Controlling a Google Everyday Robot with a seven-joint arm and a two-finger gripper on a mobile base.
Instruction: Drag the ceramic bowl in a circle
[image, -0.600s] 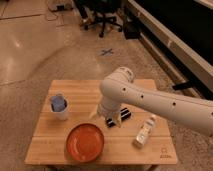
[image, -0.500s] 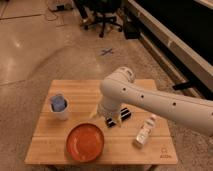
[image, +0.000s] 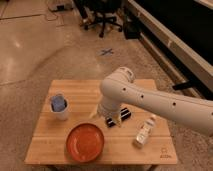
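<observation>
The ceramic bowl (image: 86, 141) is a wide, shallow orange-red dish near the front edge of the wooden table (image: 85, 92), left of centre. My gripper (image: 106, 120) hangs from the white arm just behind and to the right of the bowl's far rim, pointing down at the tabletop. Its two pale fingertips (image: 94, 115) stand apart, open, with nothing between them. It is not touching the bowl.
A white cup (image: 60, 107) with blue contents stands at the table's left. A black bar-shaped object (image: 124, 115) lies right behind the gripper. A small pale bottle (image: 145, 131) lies at the front right. An office chair and a long dark counter stand beyond the table.
</observation>
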